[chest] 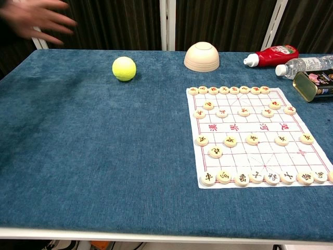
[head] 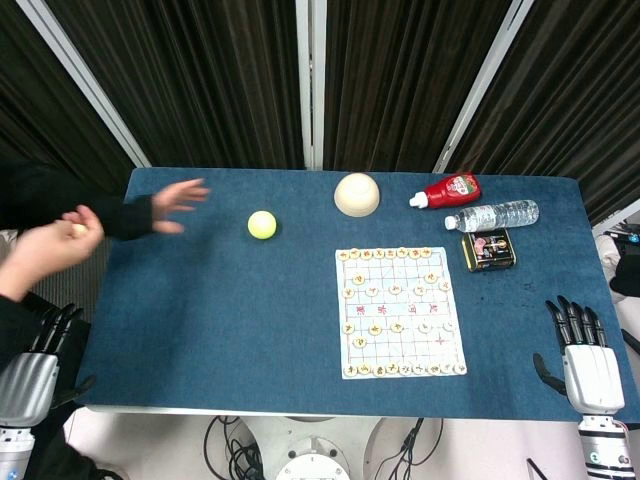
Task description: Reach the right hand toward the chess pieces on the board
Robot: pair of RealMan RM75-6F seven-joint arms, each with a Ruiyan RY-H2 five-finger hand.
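1. The counter (head: 220,330) is the biggest thing; it has a blue cloth top, and everything sits on it.

2. The board (head: 400,312) is a white sheet with lines; it lies flat on the right part of the counter; its long side runs from the near edge toward the far edge, away from the robot, and it sits almost straight.

3. The right hand (head: 580,345) is at the near right corner of the counter, well apart from the board; its fingers (head: 575,320) are spread, point up toward the far side, and hold nothing; I think the reach has barely begun, if at all; the whole move across to the board is left to do.

4. The left hand (head: 35,360) is at the near left edge, off the counter; its fingers are apart and hold nothing.

5. A person's hands (head: 175,205) wave over the far left corner; they look blurry.

6. A bowl (head: 357,194) sits upside down beyond the board; a red bottle (head: 450,189), a water bottle (head: 495,214) and a dark tin (head: 488,249) lie near the far right corner; a yellow ball (head: 262,224) rests to the left of the bowl.

7. The chess pieces (chest: 230,141) are small round discs; they sit in rows along the near and far ends of the board, with more scattered in between; a person's hand holds one.
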